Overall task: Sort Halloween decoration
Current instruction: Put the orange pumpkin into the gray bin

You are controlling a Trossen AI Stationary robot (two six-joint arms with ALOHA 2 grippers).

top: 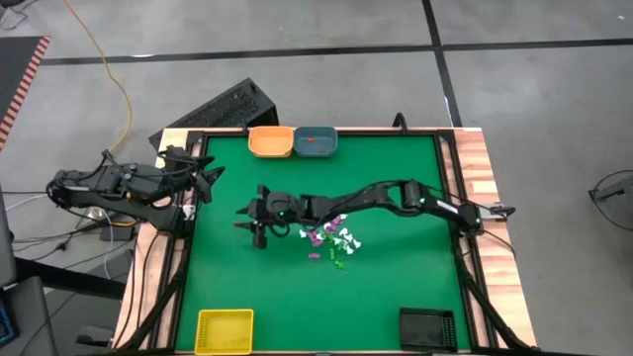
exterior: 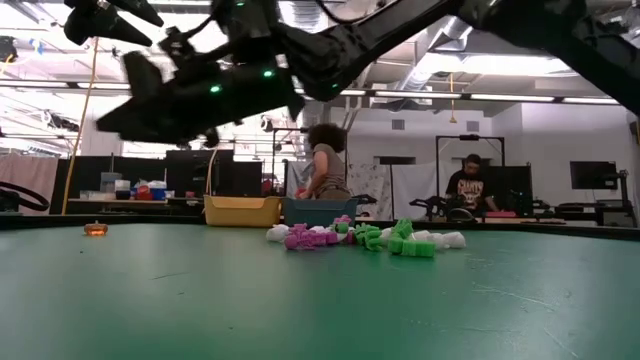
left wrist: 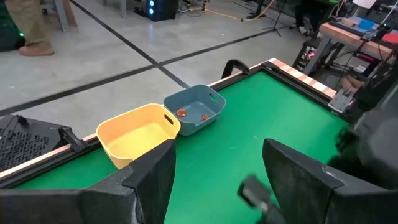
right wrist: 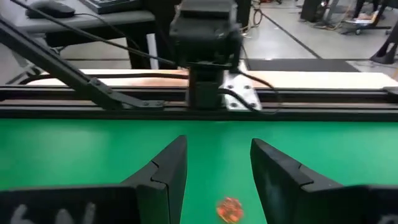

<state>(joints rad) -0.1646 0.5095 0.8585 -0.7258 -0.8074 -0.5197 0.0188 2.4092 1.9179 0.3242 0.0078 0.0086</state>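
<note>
One stray orange trinket (right wrist: pixel 229 209) lies below your right gripper (right wrist: pixel 217 171), jaws apart and empty; descend off-centre and a fingertip will flick it away.

Right arm is extended across the surface, right gripper (top: pixel 247 220) held parted and apparently empty; left gripper (top: pixel 210 180) parked, parted.
</note>
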